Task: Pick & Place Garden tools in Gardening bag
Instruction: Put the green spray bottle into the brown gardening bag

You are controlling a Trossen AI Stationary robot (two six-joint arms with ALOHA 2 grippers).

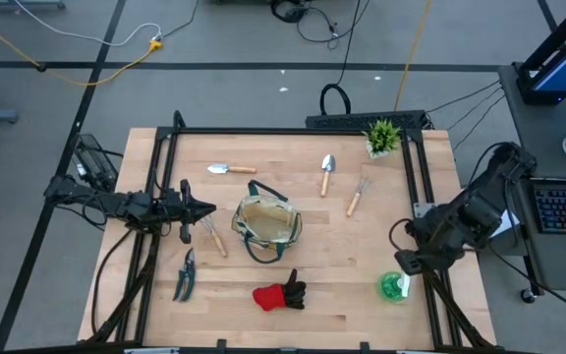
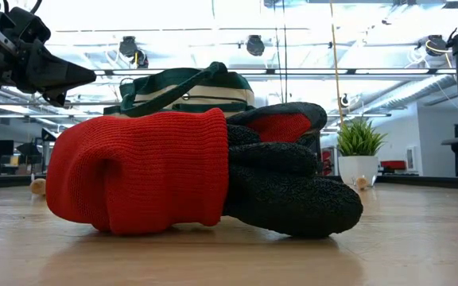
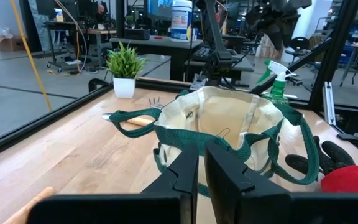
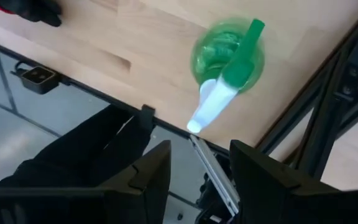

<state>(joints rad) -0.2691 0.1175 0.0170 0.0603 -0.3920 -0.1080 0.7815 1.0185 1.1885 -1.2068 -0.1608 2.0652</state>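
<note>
Lying: glove [image 1: 279, 294] flat near the table [image 1: 381, 246] front edge, long axis left-right, red cuff toward left arm, black fingers toward right
Bag: gardening bag [image 1: 267, 227] at table centre, upright, mouth open upward
Shears: pruning shears [image 1: 184, 274] front-left, long axis roughly front-back
Trowels: trowel [image 1: 230, 168] behind bag, blade pointing left; second trowel [image 1: 327, 173] blade pointing to back edge
Fork: hand fork [image 1: 356, 196] right of bag, tines to back
Bottle: green-and-white spray bottle [image 1: 394, 285] front-right corner, upright
Left claw: left gripper [image 1: 207, 206] just left of bag, above table, fingers nearly together, holding nothing
Right claw: right gripper [image 4: 194, 163] above table's front-right part beside bottle, jaws apart, empty
</note>
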